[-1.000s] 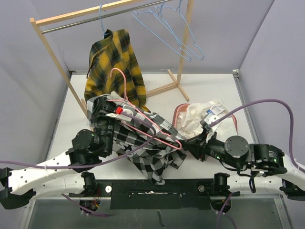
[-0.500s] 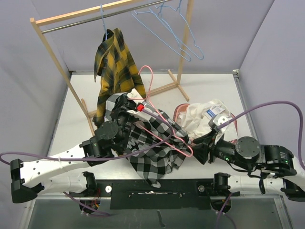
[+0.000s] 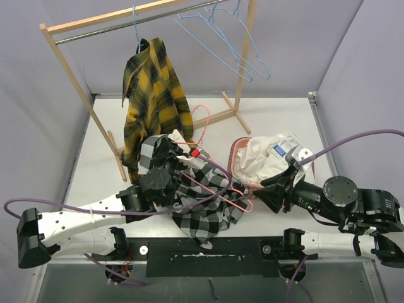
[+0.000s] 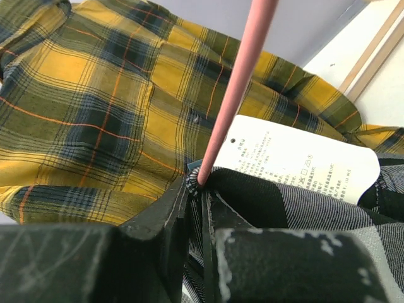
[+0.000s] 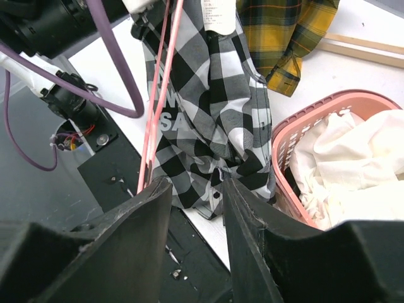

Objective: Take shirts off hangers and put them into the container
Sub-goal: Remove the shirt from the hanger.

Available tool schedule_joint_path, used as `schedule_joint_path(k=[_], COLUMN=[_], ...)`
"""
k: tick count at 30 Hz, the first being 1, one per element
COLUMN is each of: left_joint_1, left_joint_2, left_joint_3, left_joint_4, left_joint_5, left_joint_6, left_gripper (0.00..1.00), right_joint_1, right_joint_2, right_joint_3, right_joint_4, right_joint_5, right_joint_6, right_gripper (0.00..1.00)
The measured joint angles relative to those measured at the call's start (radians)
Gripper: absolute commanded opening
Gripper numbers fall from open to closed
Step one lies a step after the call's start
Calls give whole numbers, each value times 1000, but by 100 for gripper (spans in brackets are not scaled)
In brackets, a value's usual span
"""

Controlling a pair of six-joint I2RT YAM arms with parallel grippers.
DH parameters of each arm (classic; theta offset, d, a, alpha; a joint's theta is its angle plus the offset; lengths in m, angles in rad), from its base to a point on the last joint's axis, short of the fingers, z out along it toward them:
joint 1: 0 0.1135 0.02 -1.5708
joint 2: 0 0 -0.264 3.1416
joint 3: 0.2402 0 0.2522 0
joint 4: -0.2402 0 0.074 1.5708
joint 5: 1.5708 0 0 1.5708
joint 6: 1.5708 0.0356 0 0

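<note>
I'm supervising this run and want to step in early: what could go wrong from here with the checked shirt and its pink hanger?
1. The left gripper pinches the check shirt at the collar, right where the pink hanger enters it, so pulling may drag the hanger along instead of freeing it.
2. The hanger reaches up close to the yellow plaid shirt, and its hook could snag that cloth.

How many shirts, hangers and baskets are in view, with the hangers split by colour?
Shirts: 3 (yellow plaid, check, white)
Blue hangers: 3
Pink hanger: 1
Basket: 1
Total: 8
</note>
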Motion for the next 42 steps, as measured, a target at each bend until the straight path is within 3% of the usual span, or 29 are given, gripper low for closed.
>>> schedule_joint_path(k=[17,19,23,26,30,35,37,42], left_joint_1=[0,0,0,0,0,8,25,107], left_joint_2=[-13,-29,-64,-72,-92,-226,-332,-646], left_joint_3=[-21,-21,-21,-21,-21,-22,-33,-134], left_joint_4=[32,32,32,32,-10,-157,-193,-168], left_joint_5=[-24,-24,-23,-22,16,204,356,657], left_joint_6=[11,7,-8,-26,-84,-260,-336,-496], left_gripper=[0,0,0,0,30,64,68,61], right_joint_1=[0,0,0,-2,-6,-6,-6,-6], right_joint_2=[167,177,177,176,161,133,121,91], right_joint_3=[35,24,15,15,15,23,38,101], right_joint_4=[69,78,87,87,83,35,10,-65], right_joint_5=[-103,-106,-116,-106,-93,-59,-39,13], right_joint_6=[-42,-44,-48,-40,-35,-20,-11,3], right_gripper=[41,36,3,0,0,0,0,0])
